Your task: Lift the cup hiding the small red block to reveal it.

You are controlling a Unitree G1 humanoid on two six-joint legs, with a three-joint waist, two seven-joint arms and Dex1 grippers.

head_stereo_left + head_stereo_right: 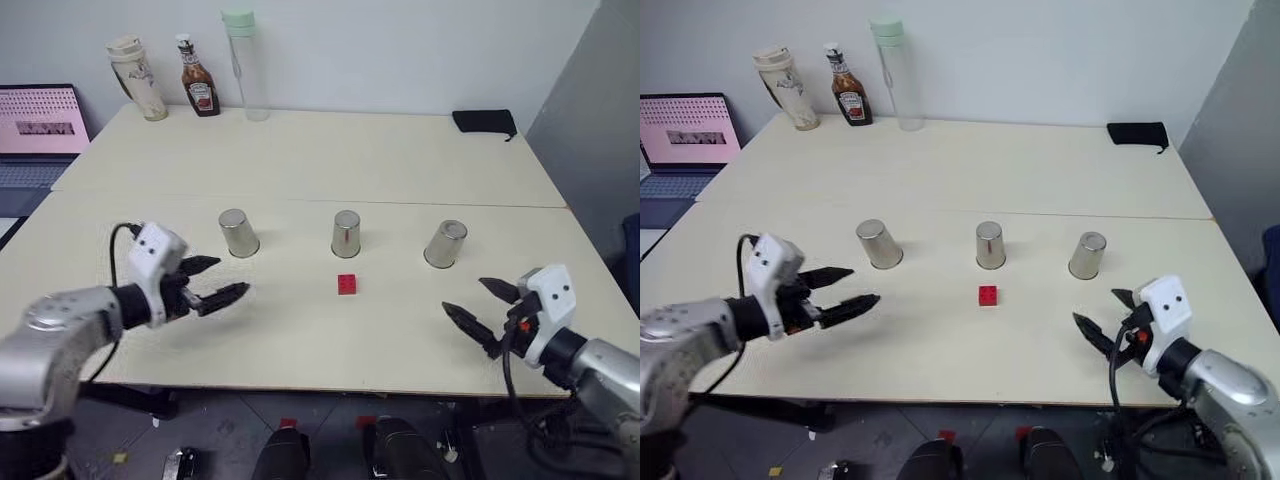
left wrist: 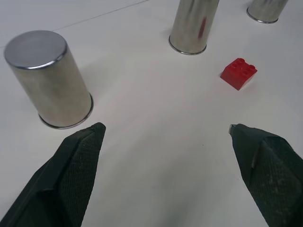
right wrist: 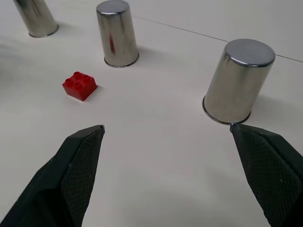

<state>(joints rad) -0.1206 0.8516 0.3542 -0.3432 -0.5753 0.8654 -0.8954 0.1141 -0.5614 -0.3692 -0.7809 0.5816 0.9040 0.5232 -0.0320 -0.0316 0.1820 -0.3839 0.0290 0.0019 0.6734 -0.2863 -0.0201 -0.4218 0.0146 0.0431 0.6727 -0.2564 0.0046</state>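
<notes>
Both two-fingered black grippers, left (image 1: 213,281) and right (image 1: 481,306), hover over the pale wooden table (image 1: 300,150) with jaws spread wide and nothing between them. Nearest the landmark, the middle upturned silver metal cup (image 1: 346,233), the small red studded plastic block (image 1: 347,284) lies just in front of it in plain sight (no cup covers it), while the left silver cup (image 1: 238,232) and right silver cup (image 1: 445,243) flank that middle one, all three mouth-down. By my reading nothing is hidden now, so either the block must first be covered or the reveal is done

A pale wooden table (image 1: 300,160) stands against a white wall (image 1: 400,50), a laptop (image 1: 40,125) beside it.
</notes>
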